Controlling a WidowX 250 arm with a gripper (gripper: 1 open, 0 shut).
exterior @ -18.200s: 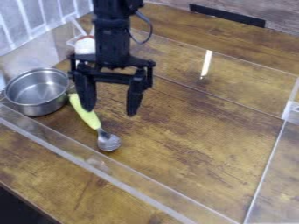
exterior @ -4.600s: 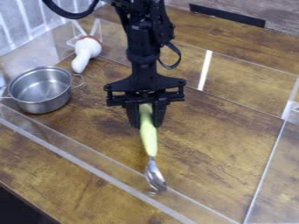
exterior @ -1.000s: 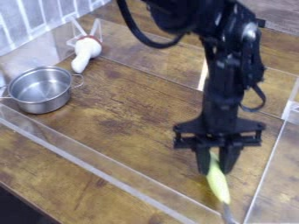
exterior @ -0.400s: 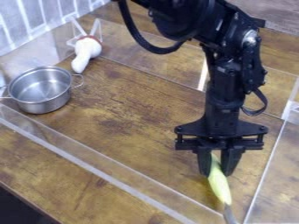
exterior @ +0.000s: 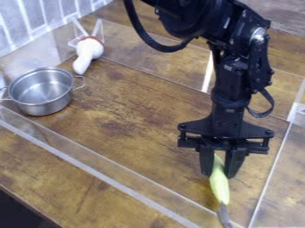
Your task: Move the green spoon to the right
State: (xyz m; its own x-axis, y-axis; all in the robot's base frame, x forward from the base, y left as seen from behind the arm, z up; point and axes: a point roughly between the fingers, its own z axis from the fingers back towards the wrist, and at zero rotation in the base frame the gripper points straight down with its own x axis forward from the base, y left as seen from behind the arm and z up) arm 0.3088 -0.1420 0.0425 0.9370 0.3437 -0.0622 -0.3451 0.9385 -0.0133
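Fingers (exterior: 223,161) point straight down, narrowed on top end of green spoon (exterior: 219,187)'s handle. Spoon trails below fingers, bowl end low near worktop (exterior: 131,134), at right side. Versus a second ago: arm barely shifted, spoon angle slightly turned. Carry looks finished; release likely next. Steel pot (exterior: 38,92) far left of fingers.

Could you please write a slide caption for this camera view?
End effector shut on the green spoon at the table's right side, far from steel pot.
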